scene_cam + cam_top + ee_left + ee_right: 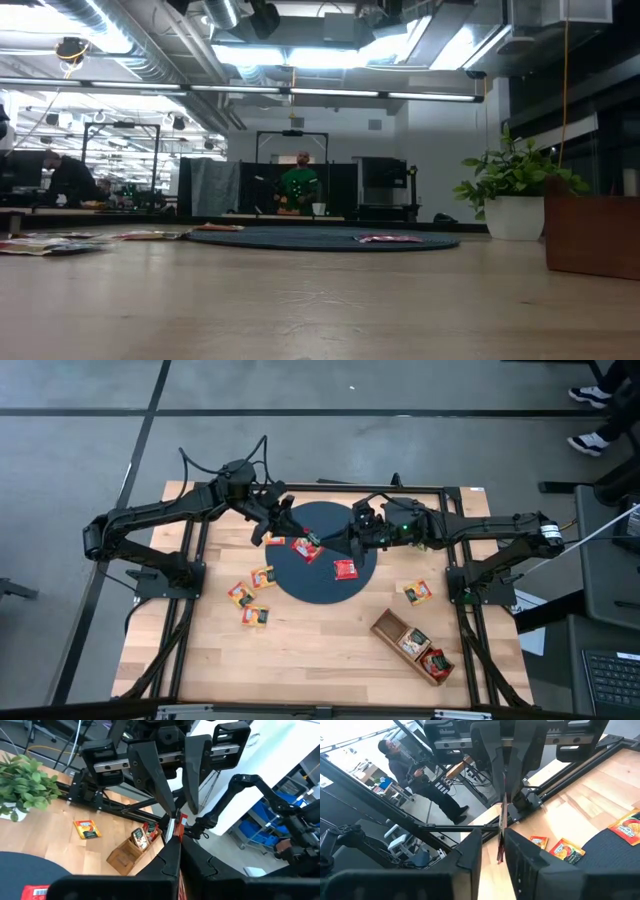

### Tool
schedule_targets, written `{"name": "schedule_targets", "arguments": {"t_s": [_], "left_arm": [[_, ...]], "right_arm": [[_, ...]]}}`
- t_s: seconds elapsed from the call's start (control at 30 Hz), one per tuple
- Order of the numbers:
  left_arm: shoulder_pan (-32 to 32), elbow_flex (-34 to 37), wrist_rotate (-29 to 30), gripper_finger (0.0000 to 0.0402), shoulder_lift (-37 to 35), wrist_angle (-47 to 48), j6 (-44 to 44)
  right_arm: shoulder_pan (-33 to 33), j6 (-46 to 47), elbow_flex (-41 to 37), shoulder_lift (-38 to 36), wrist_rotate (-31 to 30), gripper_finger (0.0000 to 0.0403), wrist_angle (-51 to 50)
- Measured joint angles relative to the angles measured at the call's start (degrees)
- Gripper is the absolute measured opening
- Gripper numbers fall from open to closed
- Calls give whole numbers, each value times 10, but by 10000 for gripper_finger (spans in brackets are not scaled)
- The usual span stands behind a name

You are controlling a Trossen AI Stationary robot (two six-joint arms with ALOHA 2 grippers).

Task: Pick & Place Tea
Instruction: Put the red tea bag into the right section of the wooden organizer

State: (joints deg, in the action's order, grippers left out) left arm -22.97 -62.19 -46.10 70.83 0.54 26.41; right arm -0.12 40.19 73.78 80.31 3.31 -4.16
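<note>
Wooden table (300, 650) is lying under both arms, and over its dark round mat (325, 585) the two grippers are meeting tip to tip, well above the surface. You are looking at one tea packet (176, 822) hanging in the air between them. It is standing on edge, with its long side running along the line of the fingers.

The left gripper (300, 532) is clamping this packet. The right gripper (340, 543) is sitting on the packet's other end, and I cannot tell if its fingers are gripping or loose – please check it before you are pulling the arms apart.

The wooden tray (412, 646) is lying toward the table's front right corner, so the right arm is nearer to it. The room for moving is open – only two red packets (345, 568) are lying on the mat below, and the loose ones (250, 595) are lying off to the left side, except one to the right of the mat.
</note>
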Motion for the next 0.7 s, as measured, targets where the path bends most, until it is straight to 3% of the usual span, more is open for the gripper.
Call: {"name": "schedule_targets", "arguments": {"t_s": [0.3, 0.7], "left_arm": [[0, 0, 10, 2, 0, -17, 0], [0, 0, -9, 2, 0, -37, 14]], "right_arm": [[0, -2, 0, 0, -2, 105, 0], [-2, -15, 0, 0, -11, 63, 0]]}}
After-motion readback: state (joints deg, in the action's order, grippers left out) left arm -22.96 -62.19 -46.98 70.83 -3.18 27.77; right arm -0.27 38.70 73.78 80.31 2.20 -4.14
